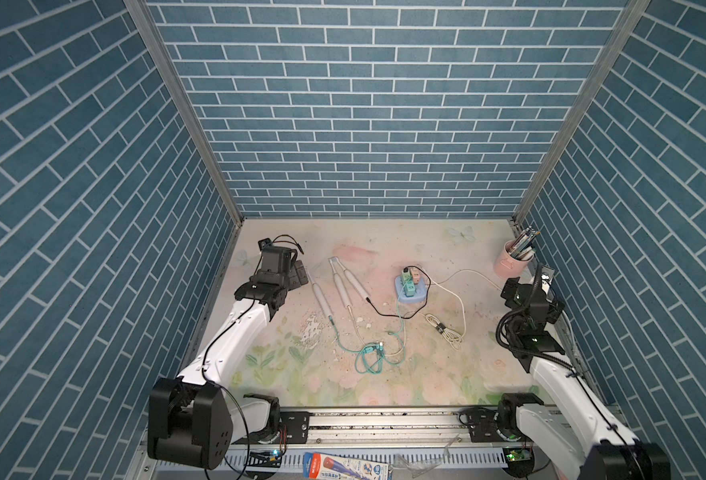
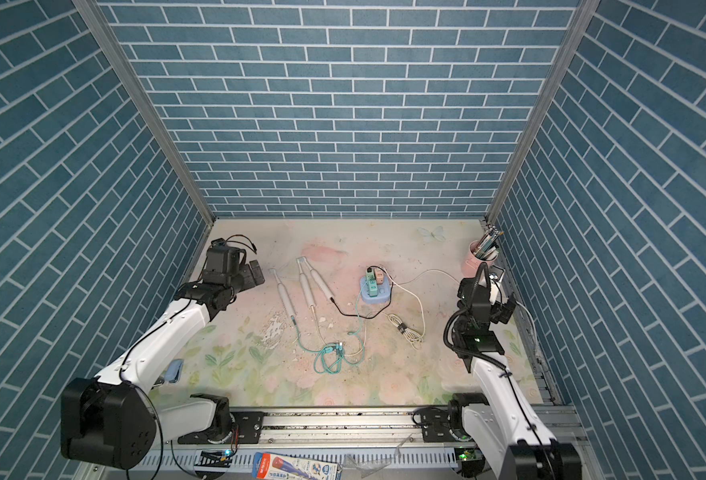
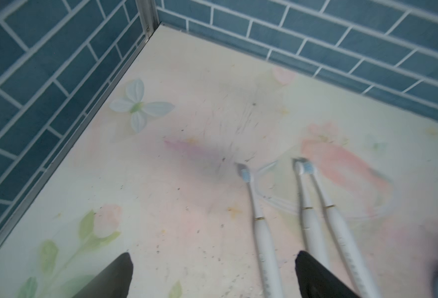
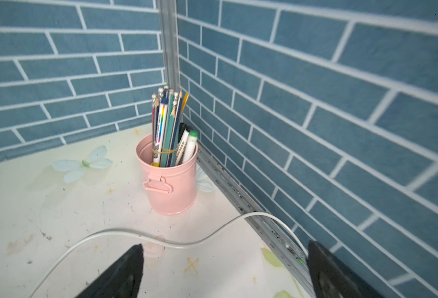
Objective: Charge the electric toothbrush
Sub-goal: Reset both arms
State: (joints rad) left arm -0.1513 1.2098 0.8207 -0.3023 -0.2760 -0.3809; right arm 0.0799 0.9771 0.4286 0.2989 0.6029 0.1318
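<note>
Electric toothbrushes (image 1: 340, 284), three of them, lie side by side on the table (image 1: 426, 374), heads toward the back wall. A teal cable (image 1: 345, 347) meets the base of the leftmost brush (image 1: 318, 295), a cream cable (image 1: 350, 312) the middle brush (image 2: 306, 286), and a black cable (image 1: 388, 316) the rightmost brush (image 1: 354, 281). All three run toward the blue charging hub (image 1: 411, 289).

The plugs appear seated, though the joints are too small to be sure. If so, charging looks done, leaving only a check.

The left hand (image 3: 214, 258), jaws wide apart and empty, hovers just beside the leftmost brush's head end. The right hand (image 4: 225, 246), equally wide open and empty, hangs well apart from the brushes, near the pink pencil cup (image 4: 170, 185), over a white cable (image 4: 187, 243).
</note>
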